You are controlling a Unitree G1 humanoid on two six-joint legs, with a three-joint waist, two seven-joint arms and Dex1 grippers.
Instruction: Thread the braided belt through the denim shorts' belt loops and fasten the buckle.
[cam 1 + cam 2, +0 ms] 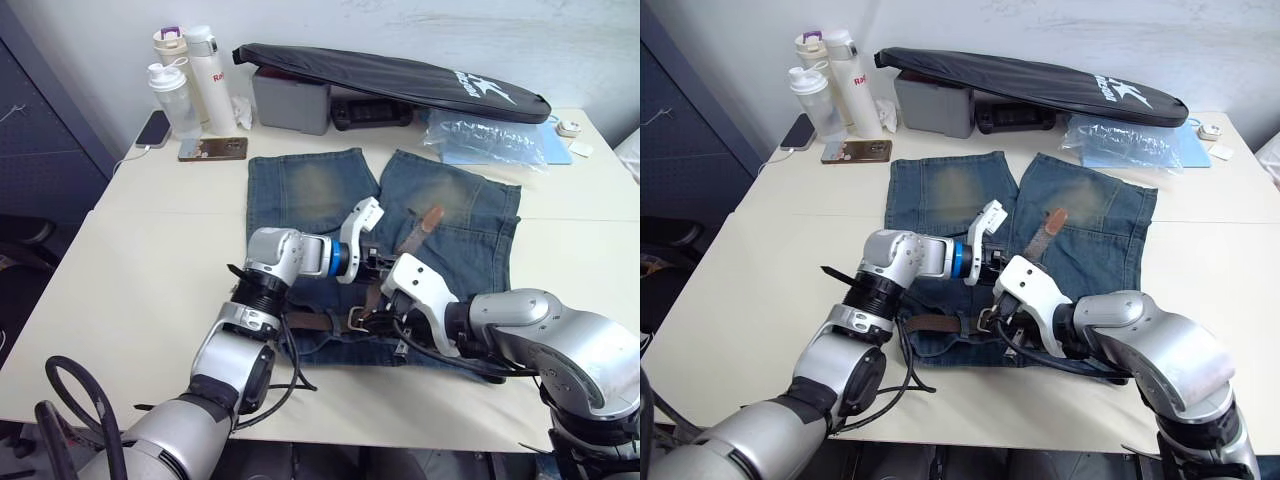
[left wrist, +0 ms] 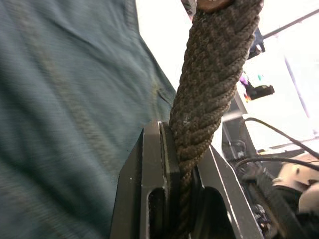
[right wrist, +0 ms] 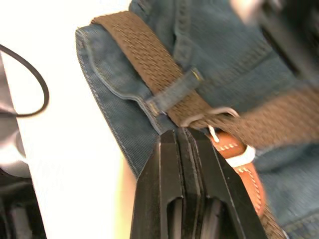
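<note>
I have one worktop (image 1: 150,250) in front of me, pale and wide, and one pair of denim shorts (image 1: 310,190) laid flat on it, waistband at the near edge and legs pointing far. One braided belt (image 1: 930,323) runs along that waistband, and its free tan-tipped end rises over the right leg.

My left claw (image 2: 180,164) is clamped on the braided strap, which stands up between its fingers. My right claw (image 3: 183,137) has its fingers pressed together with the thin edge of the buckle (image 3: 209,117) frame between their tips, at the middle of the waistband.

To do this step well, I judge I should keep the right claw pinning the buckle frame so it cannot slide, then draw the strap with the left claw in line with the frame, low and without twist, until the prong can find a gap in the weave.

I count one belt loop (image 3: 174,92) plainly, with the belt under it; others I cannot make out. Far on the worktop: three bottles (image 1: 190,80), two phones (image 1: 212,149), one long black bag (image 1: 400,75).
</note>
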